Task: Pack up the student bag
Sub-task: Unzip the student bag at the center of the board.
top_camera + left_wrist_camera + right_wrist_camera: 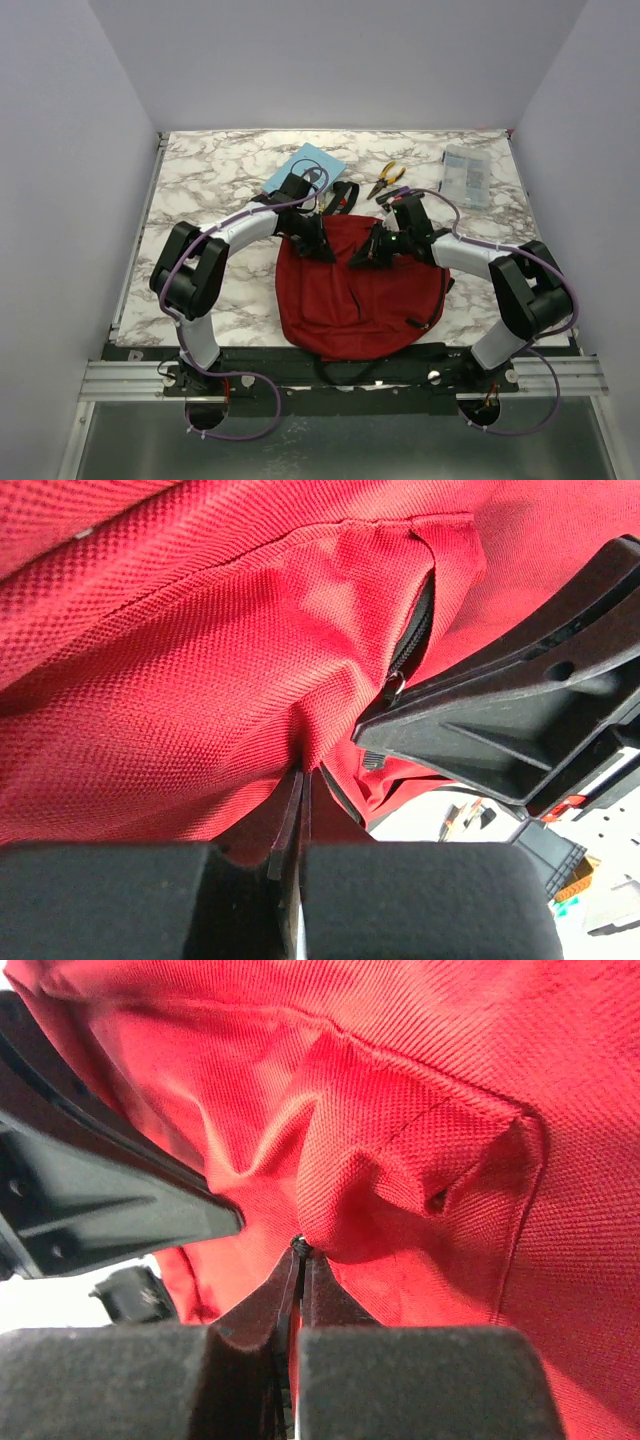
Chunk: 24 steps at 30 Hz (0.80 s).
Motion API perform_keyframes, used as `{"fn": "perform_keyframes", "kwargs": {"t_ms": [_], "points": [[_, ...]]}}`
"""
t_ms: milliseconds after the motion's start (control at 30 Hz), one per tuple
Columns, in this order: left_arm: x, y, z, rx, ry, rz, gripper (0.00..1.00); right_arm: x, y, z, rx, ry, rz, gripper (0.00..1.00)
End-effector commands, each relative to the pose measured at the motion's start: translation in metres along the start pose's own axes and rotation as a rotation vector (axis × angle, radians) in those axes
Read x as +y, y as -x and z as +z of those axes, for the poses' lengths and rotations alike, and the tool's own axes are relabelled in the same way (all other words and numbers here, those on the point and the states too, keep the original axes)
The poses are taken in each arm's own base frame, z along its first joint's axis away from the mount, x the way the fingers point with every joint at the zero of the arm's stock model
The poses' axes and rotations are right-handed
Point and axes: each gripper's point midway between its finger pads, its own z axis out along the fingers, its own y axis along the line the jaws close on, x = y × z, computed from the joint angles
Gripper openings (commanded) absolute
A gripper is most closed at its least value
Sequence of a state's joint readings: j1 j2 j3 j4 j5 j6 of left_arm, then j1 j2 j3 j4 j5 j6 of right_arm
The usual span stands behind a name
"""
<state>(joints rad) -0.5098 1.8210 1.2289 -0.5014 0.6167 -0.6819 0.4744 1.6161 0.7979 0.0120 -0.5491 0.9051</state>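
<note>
The student bag [360,290], dark red fabric, lies flat in the middle of the marble table [200,180], its top end towards the back. My left gripper [322,245] is at the bag's upper middle. In the left wrist view it [302,775] is shut on a pinched fold of red fabric [200,660], beside a black zipper [415,630]. My right gripper [368,252] faces it from the right, a short way off. In the right wrist view it [300,1245] is shut on a fold of the bag [400,1110], with a small black knot at its tips.
A light blue book [305,165] lies behind the left arm. Yellow-handled pliers [385,178] and a clear plastic box [466,175] lie at the back right. The bag's black straps [345,195] trail behind its top. White walls enclose the table on three sides.
</note>
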Motion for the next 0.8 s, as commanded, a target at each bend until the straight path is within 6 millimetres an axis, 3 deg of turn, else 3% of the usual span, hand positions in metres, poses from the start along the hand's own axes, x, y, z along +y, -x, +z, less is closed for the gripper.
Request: {"fn": "perform_keyframes", "kwargs": {"t_ms": [0, 100, 167, 367, 600, 700, 767], "points": [[-0.012, 0.008, -0.012, -0.069, -0.043, 0.025, 0.0, -0.026, -0.049, -0.008, 0.232, -0.063, -0.132, 0.01], [-0.013, 0.008, -0.012, -0.074, -0.056, 0.026, 0.0, -0.038, -0.064, -0.014, 0.27, -0.084, -0.165, 0.0], [-0.013, 0.008, -0.013, -0.082, -0.056, 0.029, 0.0, -0.044, -0.062, -0.015, 0.253, -0.108, -0.19, 0.0], [-0.013, 0.009, -0.017, -0.125, -0.06, 0.037, 0.0, -0.034, -0.058, -0.009, 0.198, -0.037, -0.18, 0.01], [-0.019, 0.005, -0.021, -0.127, -0.084, 0.063, 0.02, -0.021, -0.036, -0.009, 0.114, -0.046, -0.22, 0.01], [-0.023, 0.007, -0.037, -0.201, -0.062, 0.117, 0.38, -0.013, -0.032, -0.008, 0.108, -0.023, -0.224, 0.01], [-0.027, 0.009, -0.048, -0.258, -0.038, 0.159, 0.55, -0.009, -0.03, -0.008, 0.101, -0.013, -0.227, 0.01]]}}
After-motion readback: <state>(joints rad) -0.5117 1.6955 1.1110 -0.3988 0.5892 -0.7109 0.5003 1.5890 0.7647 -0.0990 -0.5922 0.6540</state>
